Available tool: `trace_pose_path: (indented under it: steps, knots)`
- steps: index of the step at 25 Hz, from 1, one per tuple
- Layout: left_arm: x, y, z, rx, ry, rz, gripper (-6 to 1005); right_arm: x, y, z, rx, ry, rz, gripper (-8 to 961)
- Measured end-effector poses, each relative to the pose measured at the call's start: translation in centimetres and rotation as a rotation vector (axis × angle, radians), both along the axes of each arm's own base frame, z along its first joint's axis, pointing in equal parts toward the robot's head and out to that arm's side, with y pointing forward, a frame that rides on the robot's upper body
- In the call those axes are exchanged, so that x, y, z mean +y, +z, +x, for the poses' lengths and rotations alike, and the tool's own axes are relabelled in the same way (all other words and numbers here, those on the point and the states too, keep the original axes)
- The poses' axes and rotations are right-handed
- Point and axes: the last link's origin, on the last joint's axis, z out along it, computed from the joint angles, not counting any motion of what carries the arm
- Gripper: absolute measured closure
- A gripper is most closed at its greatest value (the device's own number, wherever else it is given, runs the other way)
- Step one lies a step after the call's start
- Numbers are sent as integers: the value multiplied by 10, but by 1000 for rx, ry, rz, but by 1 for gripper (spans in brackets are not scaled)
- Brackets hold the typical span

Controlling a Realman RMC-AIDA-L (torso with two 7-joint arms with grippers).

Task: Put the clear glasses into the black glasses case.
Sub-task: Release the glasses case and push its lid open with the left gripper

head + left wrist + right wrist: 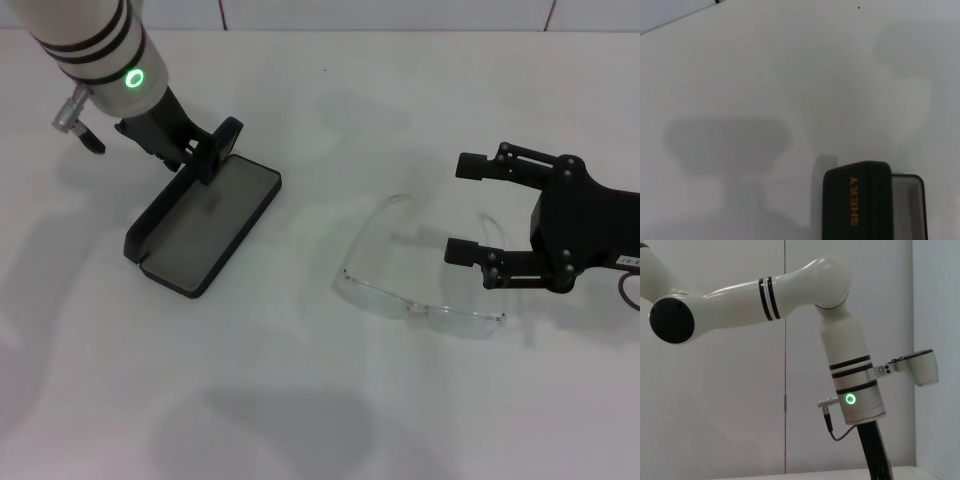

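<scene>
On the white table (300, 400), slightly toward the robot's right, lie the clear glasses (420, 290), lenses toward the robot and both arms unfolded and pointing away from it. They are outside the black glasses case (205, 228), which sits well apart on the robot's left, open, with its grey-lined tray flat on the table and its lid standing upright along the tray's long left side. From the left wrist view the lid's outer face shows orange lettering (it reads "SHERY"), with the edge of the tray just behind it. Just beside the glasses, on their right-hand side, the right gripper (470, 208) hovers with its two black fingers spread wide apart and pointing toward the frame; one finger (470, 252) is close to the nearer arm of the glasses, though whether it touches cannot be told. Over at the case, the left gripper (205, 150) is down at the upright lid, seemingly pinching its top edge; its fingers are hidden by the wrist, so their spacing cannot be told.
</scene>
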Motion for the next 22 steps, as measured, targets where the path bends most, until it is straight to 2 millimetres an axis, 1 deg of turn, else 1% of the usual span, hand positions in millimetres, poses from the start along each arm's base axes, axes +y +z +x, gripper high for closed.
trace_pose_path:
  steps: [4,9,10,12,15,17,20,22]
  knots:
    - [0,0,-1,7,-16,-13,651,0,1,-2,13,0,4,109]
    - [-1,-2,-1,13,-43,-36,694,0,4,1,31,-13,21,110]
    - [-2,-3,1,26,-101,-70,703,0,5,2,33,-16,29,110]
    - [-4,-5,1,42,-141,-92,720,-1,7,3,36,-19,41,109]
    - [-5,-9,6,97,-284,-141,746,-3,10,6,50,-25,60,109]
    - [-4,-7,12,117,-392,-145,758,-3,10,7,54,-27,64,109]
    - [-2,0,28,114,-569,-137,775,-4,11,8,55,-28,66,109]
    - [-3,1,38,116,-646,-148,787,-4,10,8,57,-30,66,109]
